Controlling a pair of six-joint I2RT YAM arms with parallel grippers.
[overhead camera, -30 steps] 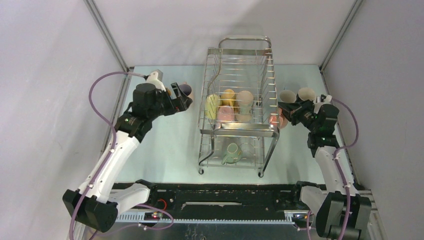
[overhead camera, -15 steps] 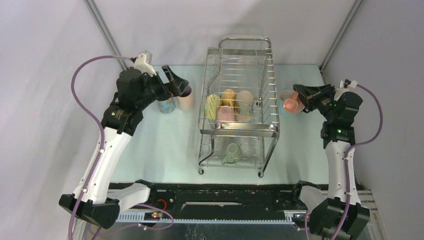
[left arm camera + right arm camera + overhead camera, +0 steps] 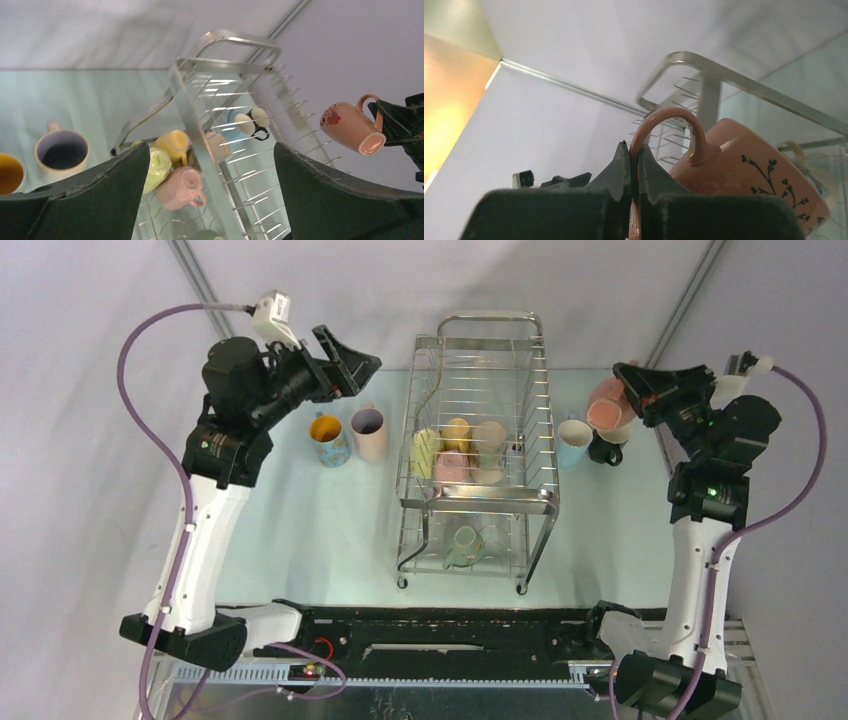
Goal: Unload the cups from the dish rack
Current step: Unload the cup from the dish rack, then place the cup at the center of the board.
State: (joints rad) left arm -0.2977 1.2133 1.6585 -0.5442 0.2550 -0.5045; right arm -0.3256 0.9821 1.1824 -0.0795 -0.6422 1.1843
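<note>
Top view: L gripper in the upper left of the frame, raised above the table, jaws wide apart w/ nothing between them; below it two cups stand upright on the table, a mug w/ a yellow inside and a cream mug w/ a dark inside, just beside each other, left of the dish rack.

R gripper in the upper right, fingers pinched together on the handle of a pink mug, which hangs tilted in the air above a light blue mug and a black mug on the table, right of the rack; R wrist view shows the handle loop clamped btwn the fingertips, mug body w/ a dark branch print to the right.

Rack centre frame; lower tier holds a yellow-green cup, a yellow cup, a cream cup and a pink cup, bunched together; it also has a pale green cup.
</note>
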